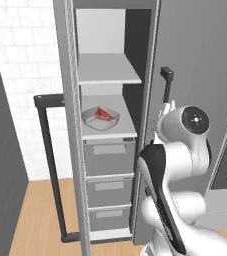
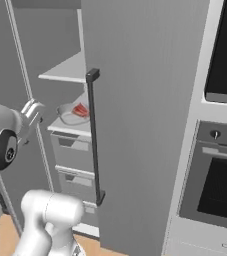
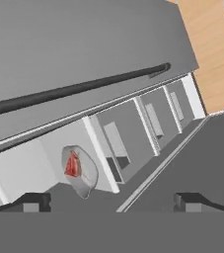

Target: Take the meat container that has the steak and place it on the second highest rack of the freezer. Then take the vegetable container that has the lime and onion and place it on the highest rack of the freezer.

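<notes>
A white tiled wall and a wooden floor point(image 1: 40, 215) frame the open freezer point(image 1: 105, 125), whose door point(image 1: 5, 150) stands swung wide with its long dark handle point(image 1: 50, 160) facing out. Inside, the highest rack point(image 1: 107, 70) is bare. On the shelf below it point(image 1: 110, 131), directly above three grey drawers point(image 1: 109, 157), sits the meat container point(image 1: 101, 119) with the steak point(image 1: 103, 114) lying in it. The right base view shows the same tub point(image 2: 71, 113) just behind a grey panel with a dark bar handle point(image 2: 93, 135), and black-glass ovens point(image 2: 220, 185) stand to the right. In the hand view the tub point(image 3: 80, 173) lies beyond the claw point(image 3: 111, 201), well apart from it. The claw's two fingertips point(image 3: 32, 201) are spread wide and empty, released from the tub.
</notes>
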You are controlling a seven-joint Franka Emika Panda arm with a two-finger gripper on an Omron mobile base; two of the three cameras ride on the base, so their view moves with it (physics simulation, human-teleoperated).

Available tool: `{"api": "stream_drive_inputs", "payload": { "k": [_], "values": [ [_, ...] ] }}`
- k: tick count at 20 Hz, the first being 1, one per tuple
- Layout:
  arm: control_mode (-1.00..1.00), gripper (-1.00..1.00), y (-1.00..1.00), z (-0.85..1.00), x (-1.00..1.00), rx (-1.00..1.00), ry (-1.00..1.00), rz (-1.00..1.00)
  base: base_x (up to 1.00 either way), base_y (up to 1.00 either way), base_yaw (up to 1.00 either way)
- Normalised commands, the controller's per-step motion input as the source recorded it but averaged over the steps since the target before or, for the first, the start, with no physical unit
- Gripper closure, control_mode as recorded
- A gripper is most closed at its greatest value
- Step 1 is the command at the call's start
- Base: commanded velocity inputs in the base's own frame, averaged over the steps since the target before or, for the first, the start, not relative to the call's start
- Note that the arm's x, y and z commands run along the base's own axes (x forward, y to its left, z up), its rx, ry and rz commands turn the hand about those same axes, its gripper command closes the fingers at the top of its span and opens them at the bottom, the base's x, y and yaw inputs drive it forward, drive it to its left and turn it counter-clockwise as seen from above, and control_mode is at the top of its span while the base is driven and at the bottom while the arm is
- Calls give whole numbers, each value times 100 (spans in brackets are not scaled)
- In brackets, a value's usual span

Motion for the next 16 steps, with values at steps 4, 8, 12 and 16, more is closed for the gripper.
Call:
{"api": "stream_drive_inputs", "payload": {
  "k": [4,8,12,16],
  "values": [
    [100,-100,0,0,0,0,0,0,-100,-76,-24],
    [100,-100,0,0,0,0,0,0,-84,-100,-32],
    [100,-100,0,0,0,0,0,0,-46,-100,-24],
    [100,-100,0,0,0,0,0,0,20,-100,-5]
  ]
}}
